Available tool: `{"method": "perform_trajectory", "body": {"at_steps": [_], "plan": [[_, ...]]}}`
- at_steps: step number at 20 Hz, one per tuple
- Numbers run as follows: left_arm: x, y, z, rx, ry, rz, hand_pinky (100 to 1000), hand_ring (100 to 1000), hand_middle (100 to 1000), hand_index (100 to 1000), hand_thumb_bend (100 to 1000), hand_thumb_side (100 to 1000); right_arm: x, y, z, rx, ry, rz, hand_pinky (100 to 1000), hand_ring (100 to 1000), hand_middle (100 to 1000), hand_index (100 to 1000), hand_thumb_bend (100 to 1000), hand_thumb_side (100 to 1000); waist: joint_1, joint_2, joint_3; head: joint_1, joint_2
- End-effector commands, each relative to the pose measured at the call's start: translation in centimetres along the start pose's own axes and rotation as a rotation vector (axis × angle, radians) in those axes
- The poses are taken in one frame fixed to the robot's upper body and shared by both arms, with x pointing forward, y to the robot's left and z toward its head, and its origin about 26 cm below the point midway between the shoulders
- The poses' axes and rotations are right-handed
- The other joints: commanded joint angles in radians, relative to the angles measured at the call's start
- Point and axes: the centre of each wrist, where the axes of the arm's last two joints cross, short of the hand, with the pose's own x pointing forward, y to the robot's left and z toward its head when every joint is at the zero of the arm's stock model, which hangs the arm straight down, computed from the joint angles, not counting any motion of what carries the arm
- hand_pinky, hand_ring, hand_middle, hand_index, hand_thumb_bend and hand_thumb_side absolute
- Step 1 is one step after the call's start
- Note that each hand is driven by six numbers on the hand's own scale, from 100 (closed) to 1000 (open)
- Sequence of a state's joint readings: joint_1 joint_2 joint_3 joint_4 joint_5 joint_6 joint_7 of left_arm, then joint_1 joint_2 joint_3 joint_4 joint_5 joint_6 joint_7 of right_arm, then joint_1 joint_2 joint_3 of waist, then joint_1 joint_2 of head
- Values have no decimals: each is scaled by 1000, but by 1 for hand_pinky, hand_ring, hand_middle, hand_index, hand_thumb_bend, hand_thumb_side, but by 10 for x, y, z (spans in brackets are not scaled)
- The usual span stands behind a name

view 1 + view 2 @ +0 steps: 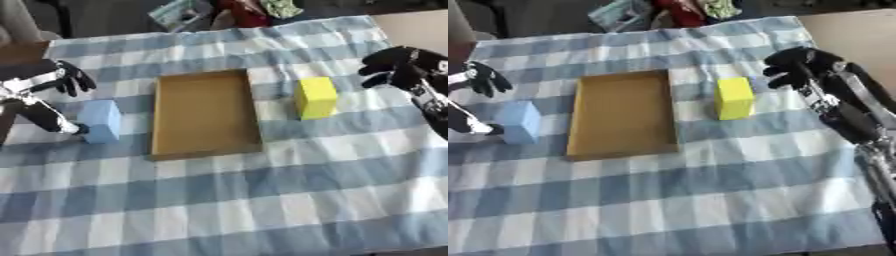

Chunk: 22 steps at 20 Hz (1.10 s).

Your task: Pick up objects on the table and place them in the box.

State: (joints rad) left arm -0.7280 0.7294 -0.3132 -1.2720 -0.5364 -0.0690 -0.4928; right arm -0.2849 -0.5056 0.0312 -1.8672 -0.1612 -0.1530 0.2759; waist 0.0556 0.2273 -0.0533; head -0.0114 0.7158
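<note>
A shallow brown cardboard box (206, 115) lies empty in the middle of the checked cloth. A yellow block (315, 97) stands just right of it. A light blue block (101, 121) stands just left of it. My left hand (68, 79) is at the left edge, open, its fingers spread above and left of the blue block and its thumb low against the block's left side. My right hand (798, 66) hovers up and to the right of the yellow block with relaxed fingers pointing left, holding nothing.
The blue-and-white checked cloth (262, 200) covers the table. At the far edge lie a printed packet (179, 12) and a red and green heap (254, 10). Bare tabletop (420, 27) shows at the far right corner.
</note>
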Motion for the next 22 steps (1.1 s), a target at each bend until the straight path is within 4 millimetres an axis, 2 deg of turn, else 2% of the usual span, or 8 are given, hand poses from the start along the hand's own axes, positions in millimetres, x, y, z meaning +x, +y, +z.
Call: {"method": "perform_trajectory", "body": {"at_steps": [1,8,14,17,22], "plan": [[-2,10,1,31,12,-28,713,664,678,802,589,126,4,-4,-2,4,-13,19,695,762,741,763,100,675,-3,-17,0,1,2],[-6,-1,-7,-24,22,-26,710,657,665,800,569,116,4,-4,-2,4,-13,18,695,762,741,763,100,678,-6,-16,-4,1,4],[-7,-6,-9,-57,20,-30,684,609,612,773,552,108,3,-3,-2,5,-11,16,695,762,741,763,100,680,-5,-15,-5,0,5],[-6,-4,-8,-45,17,-34,647,552,546,721,513,100,3,-3,-2,5,-9,16,695,762,741,763,100,683,-5,-16,-5,-1,5],[-1,7,-4,7,-4,-29,637,540,530,706,517,103,2,-3,-2,5,-6,15,695,762,741,764,100,687,-4,-17,-5,-3,5]]}}
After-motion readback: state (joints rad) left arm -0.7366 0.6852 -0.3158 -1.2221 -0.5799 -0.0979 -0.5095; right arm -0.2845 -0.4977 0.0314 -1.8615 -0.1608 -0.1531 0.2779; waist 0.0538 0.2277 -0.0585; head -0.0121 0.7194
